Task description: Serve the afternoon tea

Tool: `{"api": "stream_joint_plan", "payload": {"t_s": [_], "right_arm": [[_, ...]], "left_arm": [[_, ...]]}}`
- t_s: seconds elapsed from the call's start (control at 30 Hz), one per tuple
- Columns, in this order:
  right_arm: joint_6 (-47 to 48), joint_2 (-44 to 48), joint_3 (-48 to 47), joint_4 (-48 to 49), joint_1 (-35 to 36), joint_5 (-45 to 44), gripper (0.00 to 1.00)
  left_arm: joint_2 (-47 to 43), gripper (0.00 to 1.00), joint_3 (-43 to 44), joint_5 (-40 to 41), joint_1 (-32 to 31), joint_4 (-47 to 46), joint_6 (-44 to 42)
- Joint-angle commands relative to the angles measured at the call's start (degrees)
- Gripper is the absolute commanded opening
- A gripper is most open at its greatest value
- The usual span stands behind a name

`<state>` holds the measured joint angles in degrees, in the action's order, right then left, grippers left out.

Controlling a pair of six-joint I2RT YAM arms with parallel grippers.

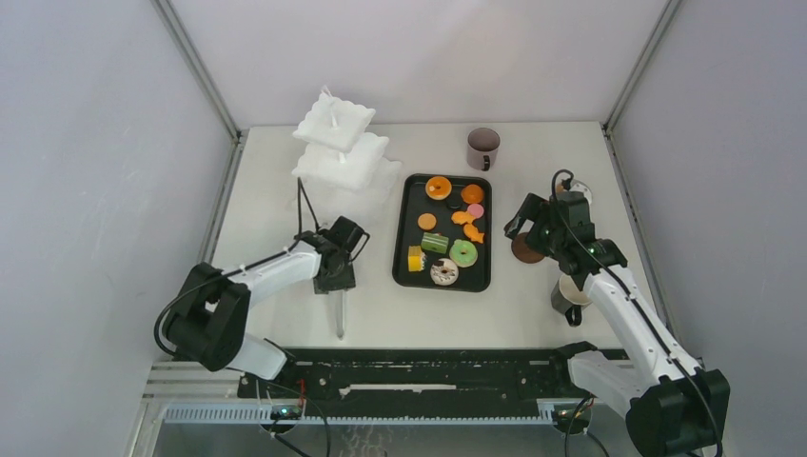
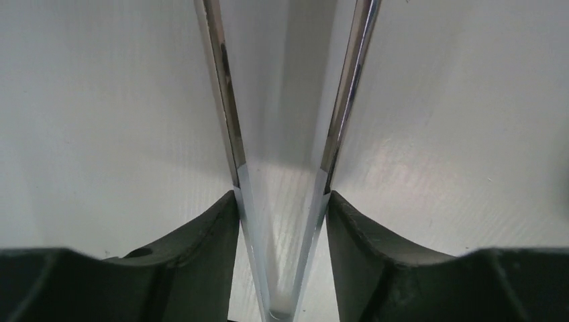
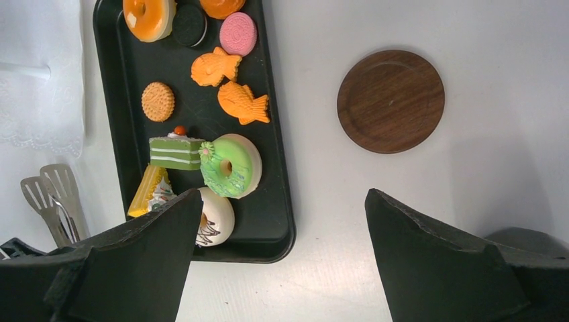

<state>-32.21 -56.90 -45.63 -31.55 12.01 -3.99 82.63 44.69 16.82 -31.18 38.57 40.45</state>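
Tongs taken up; pastries [image 3: 231, 168] unserved.
Left gripper [image 2: 282, 201] lightly pinches tongs [image 2: 225, 100] left of tray [image 3: 272, 218]; right gripper [image 3: 283, 201] spread, empty. Next: tongs onto a pastry.

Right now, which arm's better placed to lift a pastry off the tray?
Left, probably. The left fingers press both blades of the tongs, close to the tray. The right fingers are wide open and empty, over the table between tray and wooden coaster.
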Motion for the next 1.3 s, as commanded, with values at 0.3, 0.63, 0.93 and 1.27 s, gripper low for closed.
{"api": "stream_joint_plan", "payload": {"t_s": [0.3,0.63,0.93,1.27], "right_arm": [[1.13,3.61,0.74,0.49,-0.34,-1.22,0.99],[0.75,4.13,1.47,0.8,-0.41,-1.05,0.99],[0.25,3.52,1.77,1.3,-0.41,-0.06,0.99],[0.13,3.81,1.75,0.71,-0.41,-0.61,0.99]], "left_arm": [[-7.75,0.99,5.43,3.74,-0.11,4.79,0.06],[-16.86,1.0,-4.86,5.05,-0.3,-2.59,3.55],[-13.73,0.94,-8.01,4.21,-0.29,-6.98,6.74],[-7.15,0.83,-9.95,3.65,-0.29,-11.45,6.57]]}}
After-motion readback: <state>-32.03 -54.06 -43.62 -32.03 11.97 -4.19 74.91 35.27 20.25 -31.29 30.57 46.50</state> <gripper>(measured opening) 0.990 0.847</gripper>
